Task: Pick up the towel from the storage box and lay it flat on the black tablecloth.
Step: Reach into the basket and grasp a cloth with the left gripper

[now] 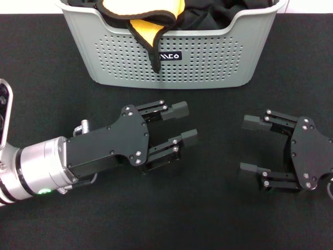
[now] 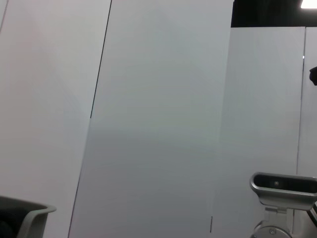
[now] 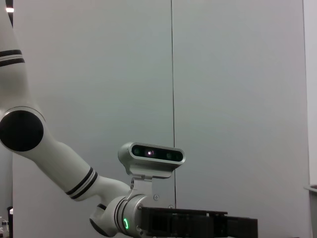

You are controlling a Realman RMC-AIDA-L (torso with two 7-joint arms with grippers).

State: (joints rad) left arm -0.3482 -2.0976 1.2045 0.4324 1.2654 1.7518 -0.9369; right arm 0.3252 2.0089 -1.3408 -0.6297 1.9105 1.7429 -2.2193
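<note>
The towel (image 1: 148, 18) lies crumpled in the storage box (image 1: 171, 57), yellow-orange face up, with one black-edged corner hanging over the front rim. The storage box stands at the far middle of the black tablecloth (image 1: 218, 208). My left gripper (image 1: 183, 123) is partly open and empty, held well above the tablecloth in front of the box. My right gripper (image 1: 251, 146) is open and empty, to the right of the left one, its fingers pointing toward it.
Plain black cloths (image 1: 223, 13) fill the right part of the box. The wrist views show mostly white wall panels, a corner of the box rim (image 2: 34, 215) and parts of both arms with their cameras.
</note>
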